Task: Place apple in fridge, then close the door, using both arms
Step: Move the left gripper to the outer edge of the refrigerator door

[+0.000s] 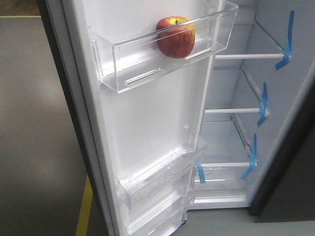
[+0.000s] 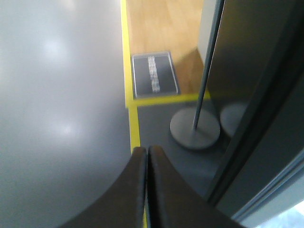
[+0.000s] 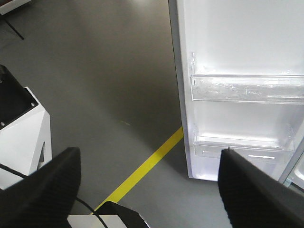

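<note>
Left pincer (image 2: pixel 146 151) is hanging closed, empty; right pincer (image 3: pixel 149 156) is gaping, empty; apple (image 1: pixel 175 37) is sitting in top bin (image 1: pixel 142 69) on door (image 1: pixel 147 118).

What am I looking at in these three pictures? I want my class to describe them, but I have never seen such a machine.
This is a robot with two arms on a mobile base. Its job is to put an apple in a fridge and then close the door.

The front-facing picture looks at the fridge, whose door stands open. The apple already lies in the door's upper clear bin.

The other two pictures come from cameras on the wrists, each looking along its own gripper. The left gripper is shut and holds nothing. Beyond it are grey floor, yellow floor tape and a round-based stand. The right gripper is open and empty, and it faces the lower door bins.
</note>
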